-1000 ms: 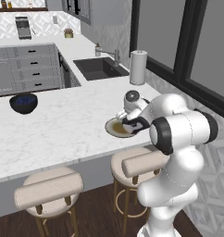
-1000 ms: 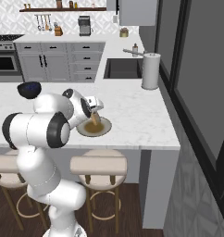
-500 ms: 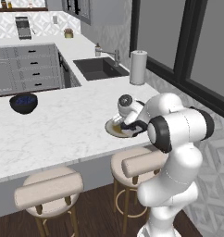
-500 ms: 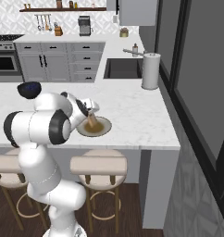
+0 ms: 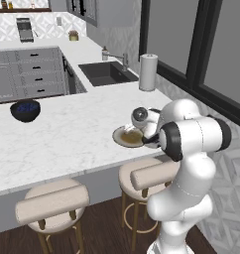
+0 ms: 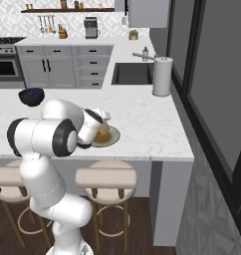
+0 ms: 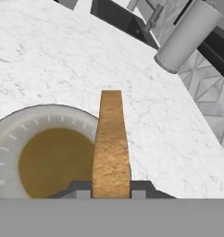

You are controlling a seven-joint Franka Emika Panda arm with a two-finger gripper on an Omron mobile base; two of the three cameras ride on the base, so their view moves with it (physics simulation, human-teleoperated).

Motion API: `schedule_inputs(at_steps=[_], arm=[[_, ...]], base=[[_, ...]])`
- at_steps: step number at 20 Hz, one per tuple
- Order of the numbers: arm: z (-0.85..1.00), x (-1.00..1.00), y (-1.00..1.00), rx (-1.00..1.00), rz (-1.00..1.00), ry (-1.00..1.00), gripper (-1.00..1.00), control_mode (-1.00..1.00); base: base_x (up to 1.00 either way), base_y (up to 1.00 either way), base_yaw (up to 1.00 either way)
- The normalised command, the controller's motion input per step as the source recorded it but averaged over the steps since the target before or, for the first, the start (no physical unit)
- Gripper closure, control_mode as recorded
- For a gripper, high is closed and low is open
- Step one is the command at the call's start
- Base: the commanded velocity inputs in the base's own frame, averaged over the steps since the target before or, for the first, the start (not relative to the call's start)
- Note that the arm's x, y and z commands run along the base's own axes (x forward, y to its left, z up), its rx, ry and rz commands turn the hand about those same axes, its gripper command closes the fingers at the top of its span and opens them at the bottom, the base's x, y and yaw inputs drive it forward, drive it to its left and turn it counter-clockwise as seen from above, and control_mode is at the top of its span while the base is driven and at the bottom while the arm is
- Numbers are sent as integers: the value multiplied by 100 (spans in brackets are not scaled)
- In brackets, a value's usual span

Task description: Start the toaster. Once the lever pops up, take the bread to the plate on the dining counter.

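My gripper (image 7: pixel 111 192) is shut on the bread (image 7: pixel 111 148), a golden-tan slice seen edge-on and standing up between the dark fingertips (image 7: pixel 79 187). It hangs just over the right rim of the greyish plate (image 7: pixel 40 113), whose centre looks tan. In the left base view the gripper (image 5: pixel 142 130) holds the bread (image 5: pixel 133 134) low over the plate (image 5: pixel 120 140) near the front edge of the dining counter (image 5: pixel 67 139). From the right base view the plate (image 6: pixel 112 139) lies partly behind my hand (image 6: pixel 100 127). The toaster is out of view.
A paper towel roll (image 5: pixel 148 72) stands at the counter's far right corner beside the dark sink (image 5: pixel 107 73). A dark blue bowl (image 5: pixel 25 110) sits far left on the counter. Two round stools (image 5: pixel 52 203) stand under the overhang, with dark windows along the right wall.
My hand has shifted slightly over the plate and turned a little, with the bread still held. The plate and the bowl have not moved.
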Motion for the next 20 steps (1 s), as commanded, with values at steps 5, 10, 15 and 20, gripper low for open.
schedule_inputs(at_steps=[5,10,15,20], arm=[[-40,0,0,0,0,0,100,-100],[-36,0,3,0,0,0,100,-100],[-7,7,20,-2,0,-1,100,-100],[0,35,7,-5,0,-4,100,-100]], base=[[0,0,0],[0,0,0],[0,0,0],[0,0,0]])
